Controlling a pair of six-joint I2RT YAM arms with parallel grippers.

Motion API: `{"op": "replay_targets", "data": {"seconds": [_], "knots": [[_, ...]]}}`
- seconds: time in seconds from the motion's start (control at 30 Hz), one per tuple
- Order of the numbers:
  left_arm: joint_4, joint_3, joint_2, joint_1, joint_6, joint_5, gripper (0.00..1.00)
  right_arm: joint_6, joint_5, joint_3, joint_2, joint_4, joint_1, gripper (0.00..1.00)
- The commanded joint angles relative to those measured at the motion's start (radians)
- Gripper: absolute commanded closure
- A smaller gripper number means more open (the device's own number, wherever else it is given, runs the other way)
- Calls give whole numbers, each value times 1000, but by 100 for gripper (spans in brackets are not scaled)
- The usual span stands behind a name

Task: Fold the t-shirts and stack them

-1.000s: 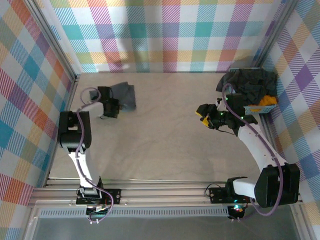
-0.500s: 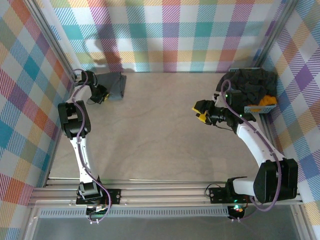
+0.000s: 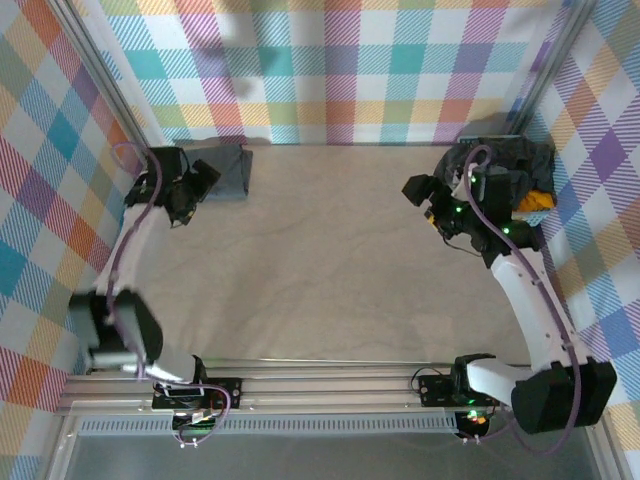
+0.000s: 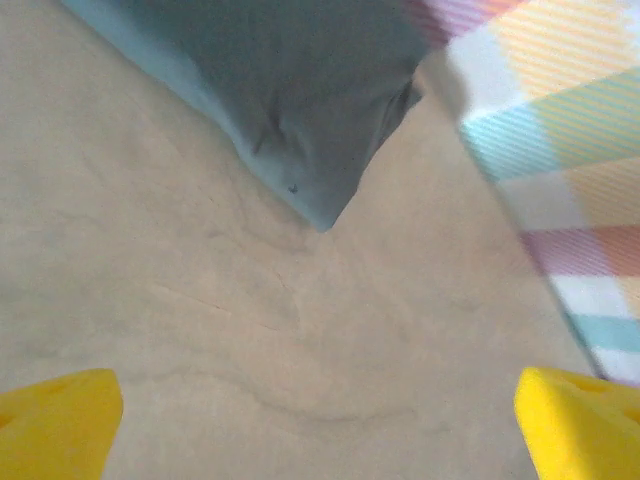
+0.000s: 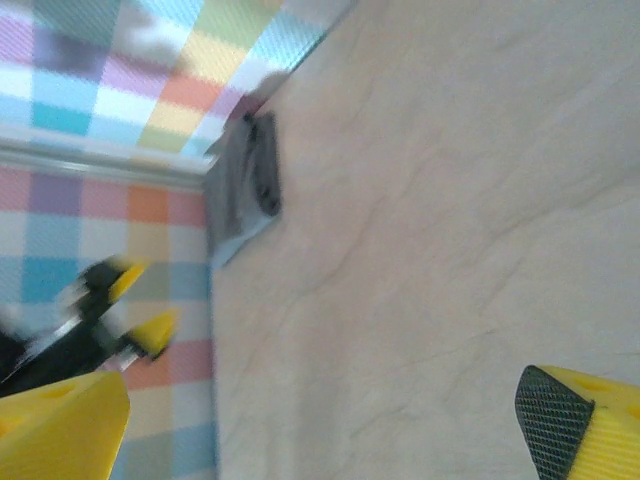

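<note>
Presently the left gripper (image 4: 318,420) stands wide open and empty, just short of the folded dark grey t-shirt (image 4: 290,90), not touching it. Right gripper (image 5: 320,415) likewise wide open, empty, well apart from that shirt; heaped t-shirts (image 3: 500,160) lie closer by.

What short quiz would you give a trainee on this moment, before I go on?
1. True or false: the left gripper is shut on the folded grey t-shirt.
2. Where on the table does that t-shirt lie? A) far left corner B) middle C) near edge
3. Fill in: the bright shirt among the dark shirts heaped at the far right is ___ in colour.
Key: 1. False: its fingers stand open, and the t-shirt lies apart from them. 2. A. 3. Orange-yellow.
</note>
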Motion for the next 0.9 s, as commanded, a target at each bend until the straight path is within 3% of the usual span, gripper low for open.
{"op": "replay_targets", "data": {"seconds": [0.0,0.1,0.2,0.27,0.33,0.47,0.57,0.87], "knots": [[-143,-162,-171,-15,-51,-332,0,-100,355,-8,-34,-176,-6,0],[29,-434,-414,-42,68,-467,0,-261,486,-196,-114,17,-8,0],[155,-626,-572,-78,330,-580,0,-385,570,-430,-197,296,-8,0],[245,-728,-611,-81,518,-496,0,-456,621,-522,-214,382,-7,0],[370,-812,-621,-82,621,-377,0,-513,624,-583,-197,441,-8,0],[517,-879,-531,-82,616,-345,0,-567,598,-672,-132,580,-8,0],[719,-913,-398,-81,604,-340,0,-585,585,-720,-49,732,-26,0],[1111,-834,-7,-62,655,-286,0,-653,475,-701,221,1088,-92,0]]}}
